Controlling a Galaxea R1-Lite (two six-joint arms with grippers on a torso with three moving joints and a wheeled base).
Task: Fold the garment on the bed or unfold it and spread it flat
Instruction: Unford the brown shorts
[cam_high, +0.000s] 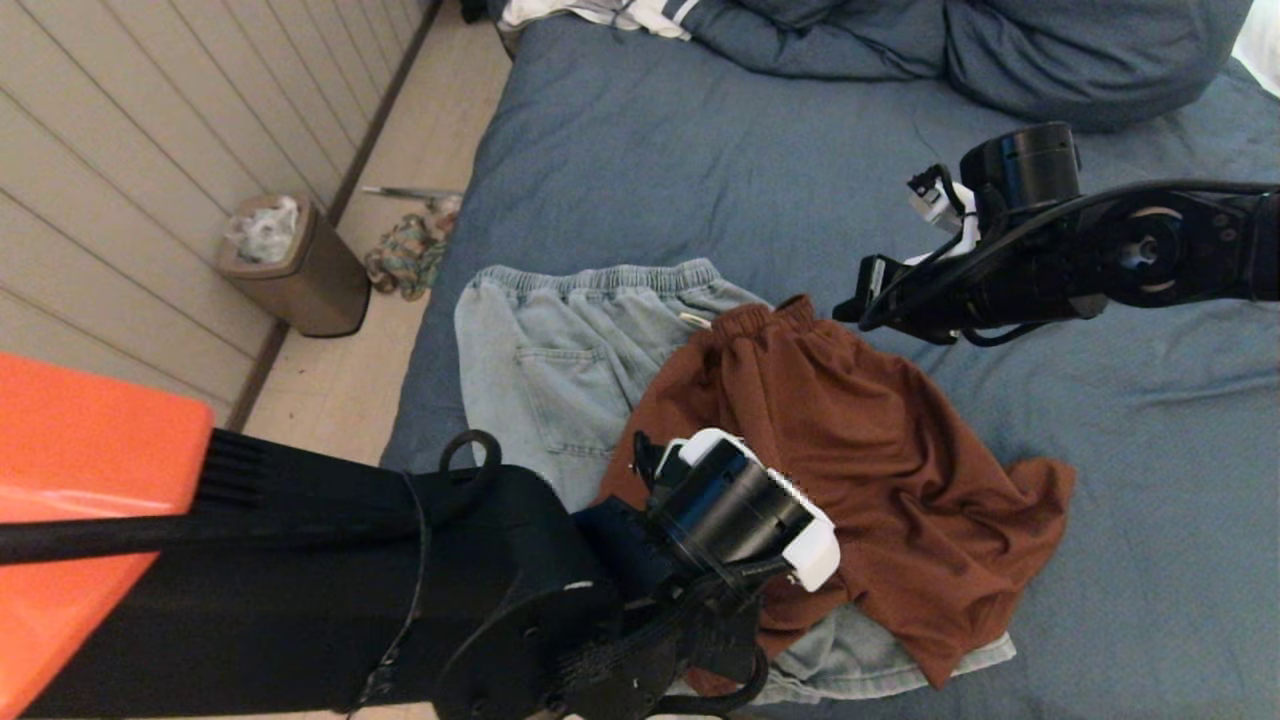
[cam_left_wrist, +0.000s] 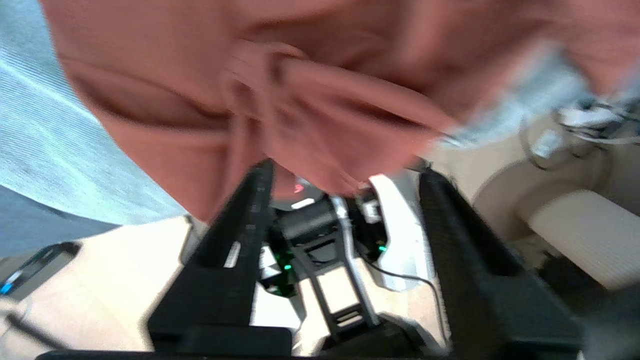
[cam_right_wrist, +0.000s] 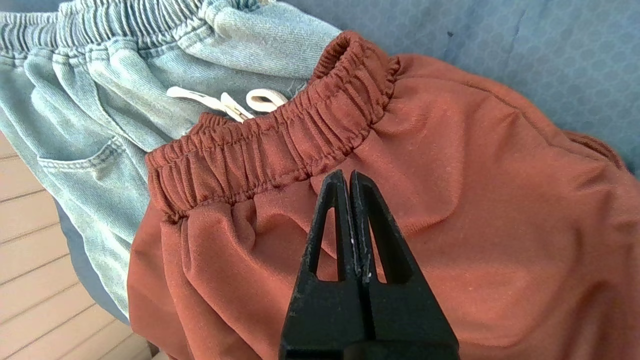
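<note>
A crumpled rust-brown pair of shorts (cam_high: 850, 450) with an elastic waistband is spread over pale blue denim shorts (cam_high: 560, 360) near the left edge of the large slate-blue bed (cam_high: 700, 170). Its near hem lies just below the left gripper (cam_left_wrist: 345, 175), whose fingers (cam_left_wrist: 240, 220) are held apart, nothing between them. The right gripper (cam_right_wrist: 347, 175), pressed together and empty, is poised just beside the waistband.

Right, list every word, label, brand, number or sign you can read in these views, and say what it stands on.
None can be read.
The rust-brown elastic-waist shorts and the light blue denim shorts show no print or tag.
The tan waste bin on the floor carries no legible label.
</note>
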